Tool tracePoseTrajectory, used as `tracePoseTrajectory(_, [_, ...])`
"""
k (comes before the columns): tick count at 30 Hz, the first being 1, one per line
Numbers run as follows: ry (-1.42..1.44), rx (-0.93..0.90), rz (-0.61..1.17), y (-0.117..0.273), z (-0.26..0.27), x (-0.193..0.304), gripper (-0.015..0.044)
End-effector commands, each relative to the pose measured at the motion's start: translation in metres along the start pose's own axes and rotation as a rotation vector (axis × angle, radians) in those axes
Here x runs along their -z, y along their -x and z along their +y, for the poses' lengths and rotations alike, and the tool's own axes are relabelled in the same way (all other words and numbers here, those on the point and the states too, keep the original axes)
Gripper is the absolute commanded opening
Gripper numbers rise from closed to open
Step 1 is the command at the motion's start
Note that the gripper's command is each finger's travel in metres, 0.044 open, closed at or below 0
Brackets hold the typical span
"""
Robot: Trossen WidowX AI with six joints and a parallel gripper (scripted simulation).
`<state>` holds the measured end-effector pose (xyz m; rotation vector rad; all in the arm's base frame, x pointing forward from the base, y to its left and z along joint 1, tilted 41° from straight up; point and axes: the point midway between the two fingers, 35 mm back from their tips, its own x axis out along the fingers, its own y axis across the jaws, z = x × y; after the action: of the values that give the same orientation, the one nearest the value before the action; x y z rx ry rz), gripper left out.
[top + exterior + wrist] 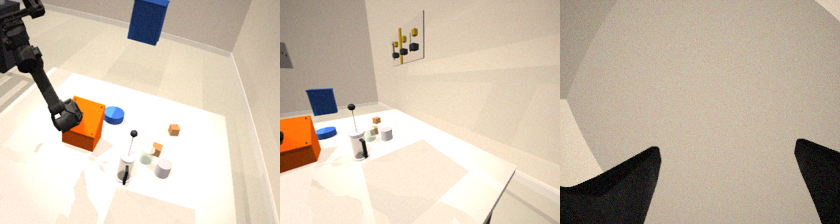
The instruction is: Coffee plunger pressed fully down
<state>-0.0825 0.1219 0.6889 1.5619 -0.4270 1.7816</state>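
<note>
We see an orange block (83, 124), a blue disc (114, 115), two small orange-brown cubes (173, 130), a pale green cup (147, 156), a light grey cylinder (163, 168), a clear press (126, 169) with black knob (134, 133), perhaps a dark base, and a dark blue bin (147, 20).

The arm (41, 75) is matte black and dark grey, built of blocky joint housings linked by a slim straight segment. Its gripper (728, 185) ends in two plain black fingers that taper to pointed tips.
</note>
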Motion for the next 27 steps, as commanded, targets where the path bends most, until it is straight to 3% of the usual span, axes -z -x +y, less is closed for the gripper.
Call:
tracePoseTrajectory(1, [0.002,0.002,0.002,0.0,-0.001,0.001,0.0426])
tracePoseTrajectory(7, [0.117,0.091,0.107,0.006,-0.03,0.031,0.044])
tracePoseTrajectory(17, [0.422,0.451,0.403,0.052,-0.147,0.098,0.044])
tracePoseTrajectory(27, [0.7,0.868,0.579,0.13,-0.265,0.093,0.044])
